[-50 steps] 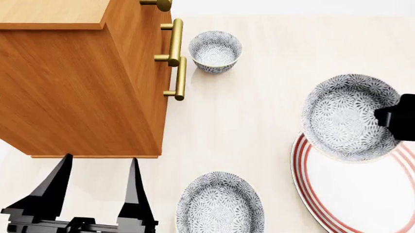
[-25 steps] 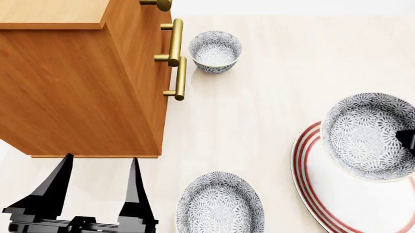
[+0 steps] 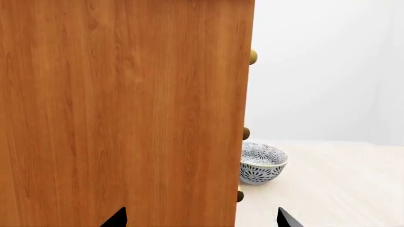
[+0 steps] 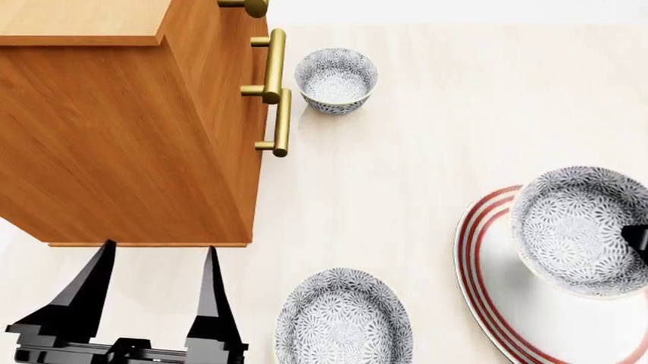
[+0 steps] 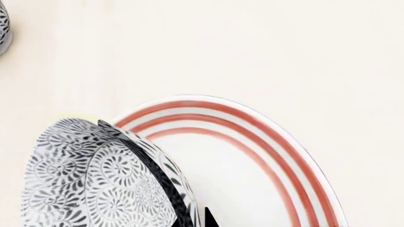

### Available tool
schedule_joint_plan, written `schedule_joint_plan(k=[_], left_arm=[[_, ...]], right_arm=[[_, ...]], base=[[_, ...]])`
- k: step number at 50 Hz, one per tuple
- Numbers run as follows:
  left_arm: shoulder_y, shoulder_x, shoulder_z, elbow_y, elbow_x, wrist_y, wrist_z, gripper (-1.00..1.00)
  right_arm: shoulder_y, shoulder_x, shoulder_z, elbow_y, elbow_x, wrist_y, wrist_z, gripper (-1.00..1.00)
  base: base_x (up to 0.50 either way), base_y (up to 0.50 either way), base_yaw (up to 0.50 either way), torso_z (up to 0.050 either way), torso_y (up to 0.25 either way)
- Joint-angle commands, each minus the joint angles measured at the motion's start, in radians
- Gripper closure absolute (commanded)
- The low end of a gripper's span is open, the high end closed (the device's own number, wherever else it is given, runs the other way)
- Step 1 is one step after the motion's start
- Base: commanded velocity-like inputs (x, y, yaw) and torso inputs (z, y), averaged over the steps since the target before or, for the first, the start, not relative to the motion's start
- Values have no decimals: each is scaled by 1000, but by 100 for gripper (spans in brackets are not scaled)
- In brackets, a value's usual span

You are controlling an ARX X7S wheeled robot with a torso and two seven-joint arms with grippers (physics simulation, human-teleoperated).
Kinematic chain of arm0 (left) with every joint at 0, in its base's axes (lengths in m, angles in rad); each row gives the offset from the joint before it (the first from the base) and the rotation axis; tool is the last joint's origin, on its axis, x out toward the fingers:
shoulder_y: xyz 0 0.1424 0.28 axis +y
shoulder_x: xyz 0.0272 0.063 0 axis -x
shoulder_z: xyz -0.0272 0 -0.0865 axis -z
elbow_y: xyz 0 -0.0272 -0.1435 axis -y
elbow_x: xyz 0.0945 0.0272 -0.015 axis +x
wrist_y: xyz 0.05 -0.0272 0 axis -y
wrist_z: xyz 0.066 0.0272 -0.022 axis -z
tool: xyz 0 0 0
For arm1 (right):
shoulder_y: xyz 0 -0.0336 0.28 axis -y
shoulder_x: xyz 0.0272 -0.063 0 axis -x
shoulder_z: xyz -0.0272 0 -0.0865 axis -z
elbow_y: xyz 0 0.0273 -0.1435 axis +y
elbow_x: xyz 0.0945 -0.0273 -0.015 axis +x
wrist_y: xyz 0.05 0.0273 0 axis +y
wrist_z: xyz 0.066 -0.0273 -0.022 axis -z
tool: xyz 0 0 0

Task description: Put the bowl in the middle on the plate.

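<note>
Bowl (image 4: 582,231) with the flower pattern hangs over the red-ringed plate (image 4: 486,303) at the right edge of the head view, its rim overlapping the plate's far part; only a black corner of the right gripper (image 4: 638,241) shows against the bowl's rim. On the pale surface (image 4: 426,152) a second patterned bowl (image 4: 344,318) sits near the bottom edge and a third (image 4: 336,79) stands beside the brass handles (image 4: 275,91) of the wooden cabinet (image 4: 121,129). The left gripper (image 4: 152,303) rests low at the left, fingers spread apart and holding nothing.

From the left wrist view, the cabinet side (image 3: 126,109) fills most of the picture, and the far bowl (image 3: 262,163) stands just past its corner. Two black fingertips (image 3: 117,218) show wide apart, empty.

In the right wrist view, the bowl (image 5: 94,179) is tilted on edge close to the camera, a dark finger (image 5: 154,175) lying across its rim, so the fingers are closed on it. The plate (image 5: 271,151) lies beyond and beneath it; whether they touch cannot be told.
</note>
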Motion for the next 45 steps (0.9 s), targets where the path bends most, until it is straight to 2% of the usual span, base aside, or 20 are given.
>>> schedule_joint_plan(k=[1, 31, 32, 45], left_arm=[[-4, -2, 5, -1, 1, -2, -3, -100], [-3, -12, 7, 3, -2, 2, -14, -100], [-4, -12, 7, 7, -4, -4, -16, -100], [-4, -15, 12, 1, 0, 3, -18, -100]], right_arm=[[30, 8, -8, 11, -8, -44, -27, 100], [-15, 8, -33, -2, -32, -75, -58, 100], [-18, 8, -36, -6, -35, -72, -56, -100], [-36, 8, -46, -8, -44, -108, -58, -100]], base=[[0, 0, 0, 0, 0], [0, 0, 0, 0, 0], [0, 0, 0, 0, 0], [0, 0, 0, 0, 1]])
